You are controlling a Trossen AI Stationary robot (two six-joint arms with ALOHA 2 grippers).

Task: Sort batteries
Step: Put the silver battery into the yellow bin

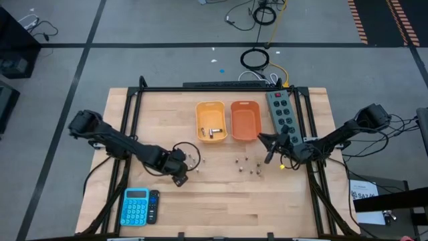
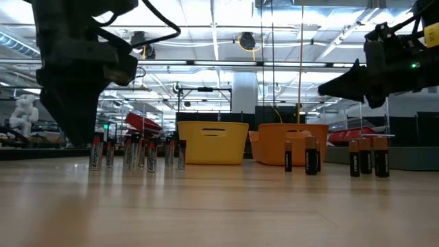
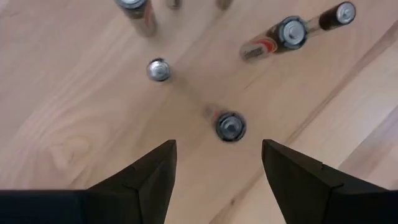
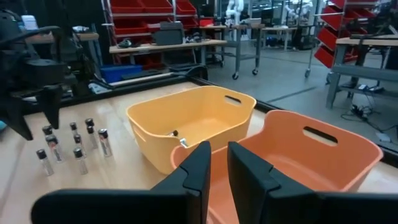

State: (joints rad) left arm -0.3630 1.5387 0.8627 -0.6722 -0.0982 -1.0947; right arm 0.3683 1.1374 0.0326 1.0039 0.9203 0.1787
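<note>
Fingers spread wide on the left gripper, pointing straight down over a cluster of upright silvery batteries at the table's left-centre, one battery right below the gap, nothing held and nothing touched. In the low view that arm is just a dark bulk hanging above the silver group, its fingertips hard to pick out against the shadow.

Over to the right gripper: fingers close together with only a thin slit between them, poised above the near edge of the orange bin (whether a battery sits in that slit, I cannot tell). Beside it stands the yellow bin, with a couple of batteries lying flat inside.

Dark batteries stand scattered on the wood in front of the bins, between the two arms. A blue calculator lies near the table's front-left corner. The wooden table carries it all.
</note>
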